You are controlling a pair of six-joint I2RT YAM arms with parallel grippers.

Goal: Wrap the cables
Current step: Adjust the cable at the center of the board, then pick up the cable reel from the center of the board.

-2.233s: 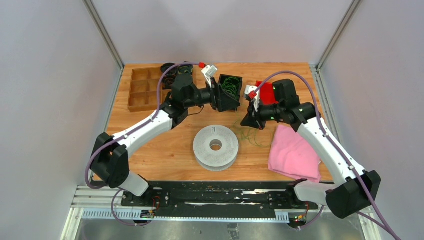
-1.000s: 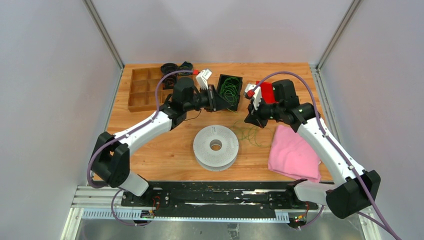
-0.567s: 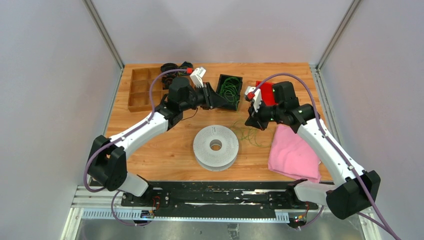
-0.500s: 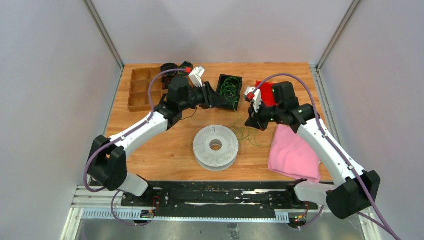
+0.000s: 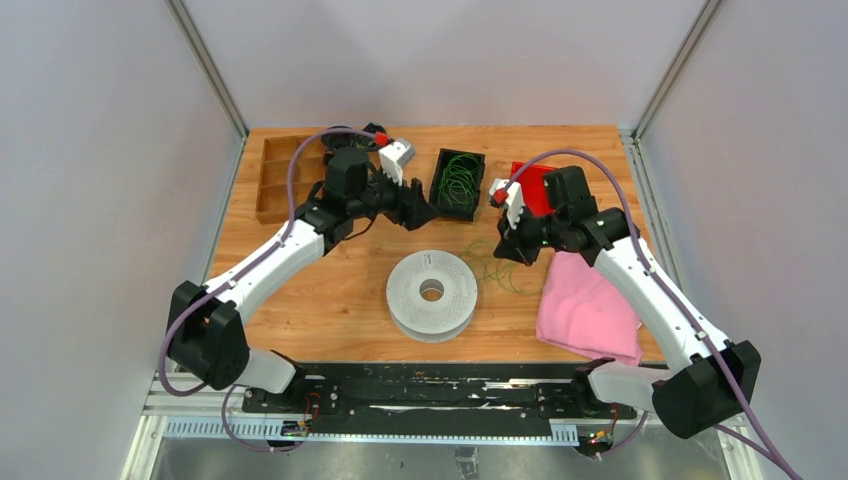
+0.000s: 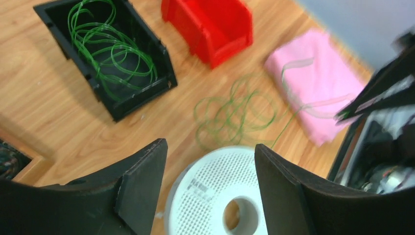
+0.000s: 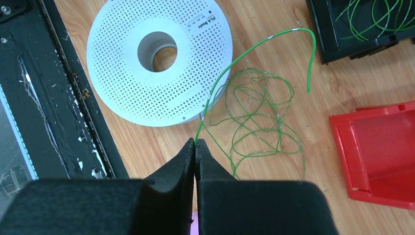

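Note:
Thin green cables [image 5: 497, 268] lie in loose loops on the wood just right of the grey spool [image 5: 432, 293]. My right gripper [image 7: 195, 143] is shut on one strand of them, which arcs up past the spool [image 7: 156, 63] to a free end [image 7: 308, 63]; the loops [image 7: 259, 122] lie beyond the fingertips. More green cables [image 6: 110, 46] coil inside the black bin [image 6: 164, 83]. My left gripper [image 6: 209, 147] hangs open and holds nothing, above the spool [image 6: 225, 196], a little left of the black bin [image 5: 476, 187]. In the top view it [image 5: 420, 212] points at the bin's near left corner.
A red bin [image 5: 533, 185] stands behind my right wrist. A pink cloth [image 5: 588, 305] lies at the right front. A wooden divided tray [image 5: 280, 180] sits at the back left, with dark cord bundles [image 5: 372, 130] behind my left arm. The black base rail [image 7: 58, 98] borders the near edge.
My left gripper has opened and drawn back to the left. The black bin still sits flat on the table. My right gripper stays shut on the strand.

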